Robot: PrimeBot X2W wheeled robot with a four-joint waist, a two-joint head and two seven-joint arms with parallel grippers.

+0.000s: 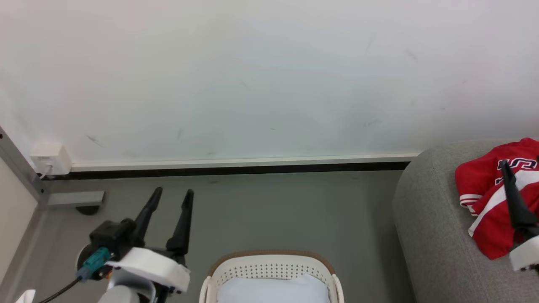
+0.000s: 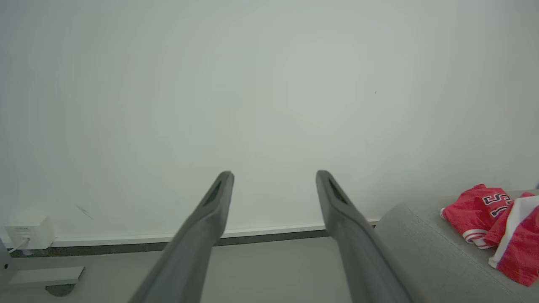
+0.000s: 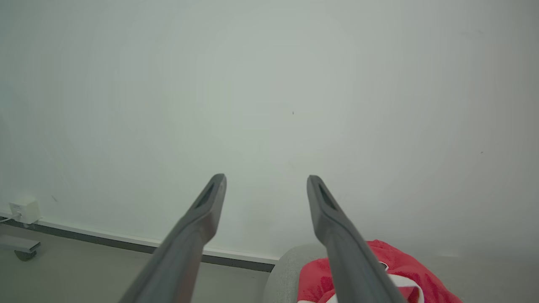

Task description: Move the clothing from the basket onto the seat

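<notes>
Both red garments lie crumpled on the light-grey seat (image 1: pixel 433 219) at the right. The lettered jersey (image 1: pixel 480 174) is at the back and the white-striped garment (image 1: pixel 494 219) at the front. From the left wrist they appear as the jersey (image 2: pixel 473 212) and the striped garment (image 2: pixel 520 248). My right gripper (image 1: pixel 521 162) hovers over them, open and empty; its wrist view shows the gripper (image 3: pixel 266 177) above red cloth (image 3: pixel 404 269). The cream basket (image 1: pixel 269 267) stands at the bottom centre, holding just the pale pad (image 1: pixel 273 290). Left of the basket, my left gripper (image 1: pixel 173 192) is open and empty.
A white wall with a dark baseboard runs across the back. A white socket box (image 1: pixel 46 158) sits at the wall's lower left, beside a grey metal frame foot (image 1: pixel 76 198). Bare grey floor (image 1: pixel 273 210) lies between basket, wall and seat.
</notes>
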